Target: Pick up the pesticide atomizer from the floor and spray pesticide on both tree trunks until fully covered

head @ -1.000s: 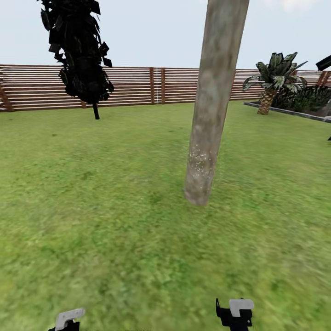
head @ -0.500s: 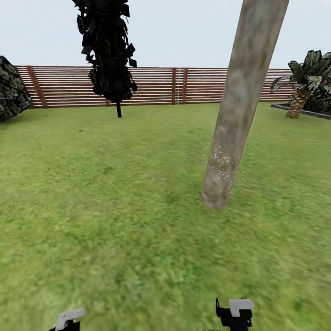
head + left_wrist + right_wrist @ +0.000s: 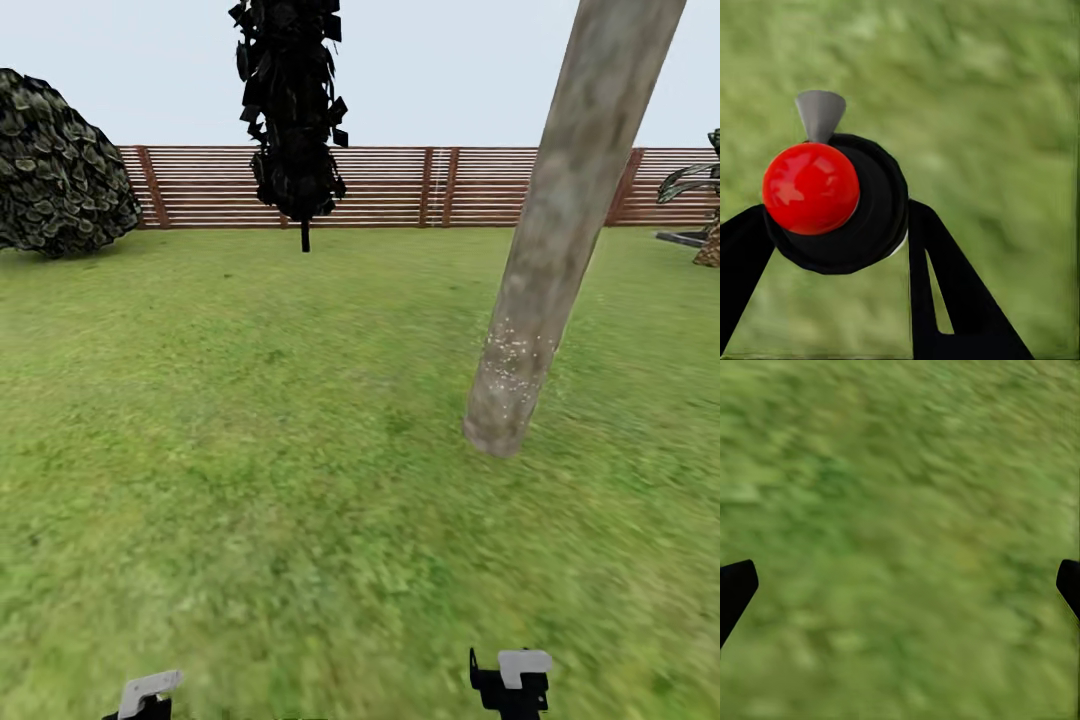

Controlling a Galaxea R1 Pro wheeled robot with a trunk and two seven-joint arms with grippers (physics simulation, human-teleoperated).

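Note:
One tree's thick, pale mottled tree trunk [image 3: 545, 290] rises from the garden lawn [image 3: 250, 450] ahead and to the right, leaning in the picture. White pesticide specks [image 3: 513, 362] dot its lower part. The other tree is out of view. The pesticide atomizer [image 3: 847, 206], black with a red ball top and a grey nozzle, sits between the black fingers of my left gripper [image 3: 840, 225], which is shut on it. In the head view the left gripper [image 3: 150, 692] and right gripper [image 3: 515, 680] hang low over the grass. My right gripper [image 3: 900, 585] is open wide with only grass between its fingers.
A thin-stemmed black conifer [image 3: 295, 110] stands at the back before the reddish slat fence [image 3: 400, 185]. A round dark bush [image 3: 60, 165] sits at the far left, and a palm [image 3: 708, 215] at the right edge. Open grass lies between me and the trunk.
The whole head view has swung left: the trunk, conifer and fence sit further right in the picture and the bush has come into view. Both grippers keep their places.

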